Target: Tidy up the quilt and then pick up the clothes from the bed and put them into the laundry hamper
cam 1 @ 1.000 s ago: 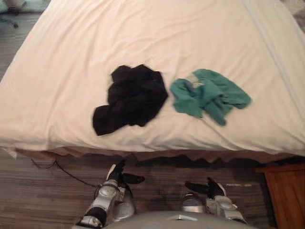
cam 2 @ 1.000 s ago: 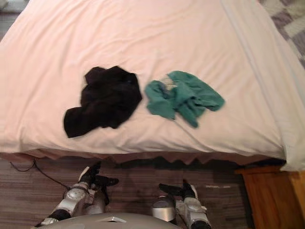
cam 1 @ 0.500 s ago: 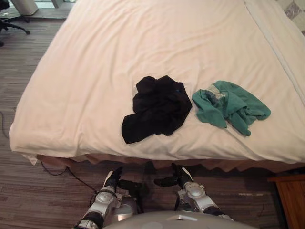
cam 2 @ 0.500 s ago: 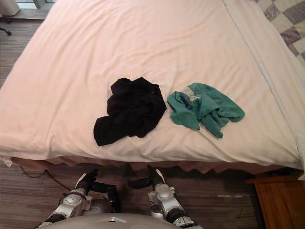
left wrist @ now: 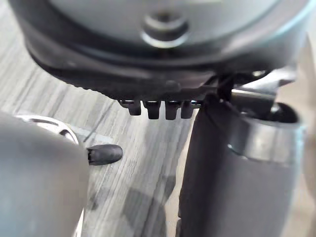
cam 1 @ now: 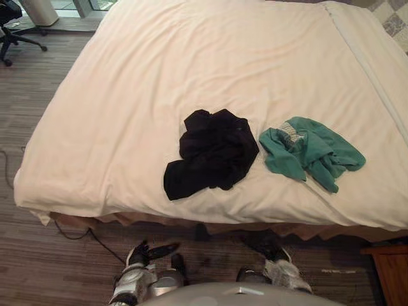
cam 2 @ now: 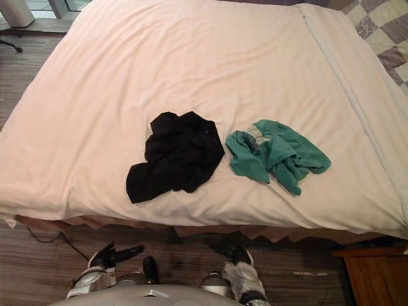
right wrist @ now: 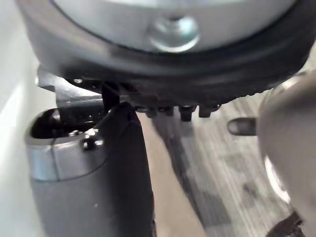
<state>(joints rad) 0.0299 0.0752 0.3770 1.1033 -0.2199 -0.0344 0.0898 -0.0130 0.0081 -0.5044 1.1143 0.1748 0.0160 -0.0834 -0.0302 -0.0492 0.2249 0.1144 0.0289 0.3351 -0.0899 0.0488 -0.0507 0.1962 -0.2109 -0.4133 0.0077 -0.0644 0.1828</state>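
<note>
A cream quilt (cam 1: 191, 64) lies spread flat over the bed. On its near part a crumpled black garment (cam 1: 213, 153) sits next to a bunched green garment (cam 1: 309, 152), the two a small gap apart. My left hand (cam 1: 146, 254) hangs low over the floor in front of the bed's near edge, fingers relaxed and holding nothing; its wrist view shows the hand (left wrist: 163, 64) above bare floorboards. My right hand (cam 1: 278, 258) hangs the same way further right, also empty, and its own view shows the hand (right wrist: 163, 79) over the floor.
A wooden nightstand (cam 2: 376, 274) stands at the bed's near right corner. An office chair (cam 1: 9, 25) and a white bin (cam 1: 41, 9) stand by the far left corner. A checkered cloth (cam 2: 382, 32) lies at the bed's far right end.
The camera has shifted, so the bed sits differently in view. Both hands have dropped lower towards my body, and the right hand has swung from the middle out to the right. The clothes have not moved.
</note>
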